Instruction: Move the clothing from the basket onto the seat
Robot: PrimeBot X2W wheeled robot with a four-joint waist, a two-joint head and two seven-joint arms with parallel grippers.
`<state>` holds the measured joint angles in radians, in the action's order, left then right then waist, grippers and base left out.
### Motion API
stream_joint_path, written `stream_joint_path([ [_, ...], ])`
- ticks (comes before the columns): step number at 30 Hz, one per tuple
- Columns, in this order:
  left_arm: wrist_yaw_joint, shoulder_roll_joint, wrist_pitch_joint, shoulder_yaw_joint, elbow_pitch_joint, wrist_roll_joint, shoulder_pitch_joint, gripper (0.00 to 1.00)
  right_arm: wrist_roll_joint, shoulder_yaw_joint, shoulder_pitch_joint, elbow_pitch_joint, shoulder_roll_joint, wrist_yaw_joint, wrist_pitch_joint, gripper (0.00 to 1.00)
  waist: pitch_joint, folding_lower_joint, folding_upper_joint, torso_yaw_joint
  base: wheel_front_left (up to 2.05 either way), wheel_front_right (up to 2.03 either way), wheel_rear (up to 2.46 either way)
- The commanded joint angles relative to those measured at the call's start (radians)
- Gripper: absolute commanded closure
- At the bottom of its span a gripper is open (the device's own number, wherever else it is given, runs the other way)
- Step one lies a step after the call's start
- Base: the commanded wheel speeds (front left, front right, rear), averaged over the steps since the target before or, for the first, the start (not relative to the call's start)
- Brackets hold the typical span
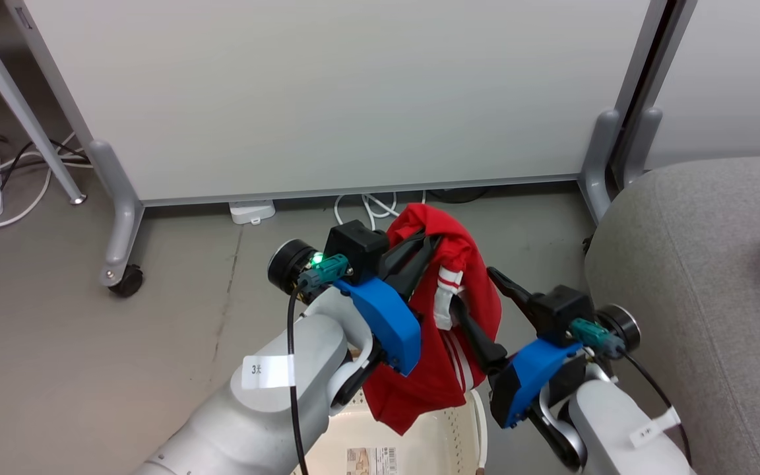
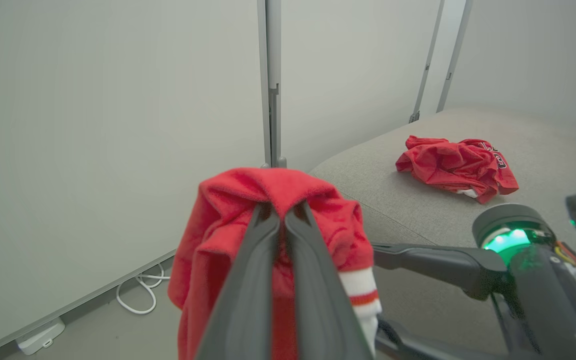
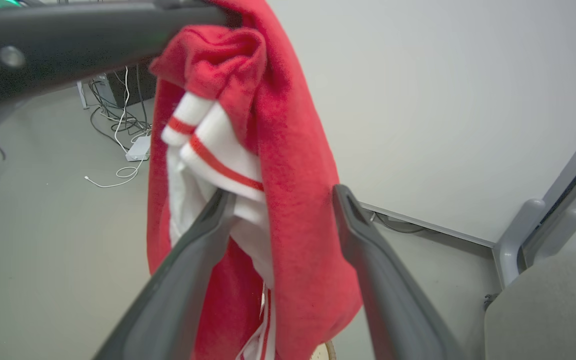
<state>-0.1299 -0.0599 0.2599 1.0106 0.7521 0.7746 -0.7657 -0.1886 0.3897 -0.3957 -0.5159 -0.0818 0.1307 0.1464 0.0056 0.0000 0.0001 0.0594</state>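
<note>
So the left gripper point(image 2: 280, 210) has its jaws pinched tight on the top fold of the red white-striped fabric garment point(image 1: 433, 389). It hangs with its long axis straight down, low end over the cream plastic basket point(image 1: 446, 429). The right gripper point(image 3: 283, 192) jaws gape wide on either side of it. The lettered red garment point(image 2: 455, 162) sits crumpled on the light-grey fabric sofa point(image 1: 696, 264), far right.

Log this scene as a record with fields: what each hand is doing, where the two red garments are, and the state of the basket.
left hand: shut on the striped red garment, holding it above the laundry basket
right hand: open, fingers either side of the hanging fabric
lettered red garment: crumpled on the grey sofa
laundry basket: on the floor beside the sofa; its visible part holds no clothing
</note>
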Motion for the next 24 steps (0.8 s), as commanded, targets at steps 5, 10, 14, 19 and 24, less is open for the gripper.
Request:
stream_joint_path([
  [5, -0.001, 0.001, 0.004, 0.01, -0.011, 0.007, -0.031, 1.0, -0.019, 0.039, -0.105, -0.122, 0.009, 0.0, 0.031, 0.0, 0.026, 0.0, -0.0001, 0.009, 0.0, 0.0, 0.0],
  [10, -0.001, 0.003, 0.005, 0.022, -0.019, 0.011, -0.043, 1.0, -0.054, 0.081, -0.188, -0.251, 0.019, 0.0, 0.066, 0.0, 0.037, 0.0, -0.0001, 0.014, 0.0, 0.0, 0.0],
  [14, -0.001, 0.003, 0.005, 0.028, -0.021, 0.018, -0.046, 1.0, -0.085, 0.111, -0.233, -0.323, 0.025, 0.0, 0.088, 0.17, 0.04, 0.0, -0.0001, 0.016, 0.0, 0.0, 0.0],
  [19, -0.001, 0.002, 0.005, 0.032, -0.013, 0.023, -0.046, 1.0, -0.14, 0.147, -0.264, -0.367, 0.029, 0.0, 0.114, 1.0, 0.04, 0.0, -0.0001, 0.013, 0.0, 0.0, 0.0],
  [24, -0.001, -0.002, 0.006, 0.027, -0.005, 0.026, -0.042, 1.0, -0.166, 0.162, -0.271, -0.381, 0.03, 0.0, 0.119, 1.0, 0.037, 0.0, -0.0001, 0.006, 0.0, 0.0, 0.0],
])
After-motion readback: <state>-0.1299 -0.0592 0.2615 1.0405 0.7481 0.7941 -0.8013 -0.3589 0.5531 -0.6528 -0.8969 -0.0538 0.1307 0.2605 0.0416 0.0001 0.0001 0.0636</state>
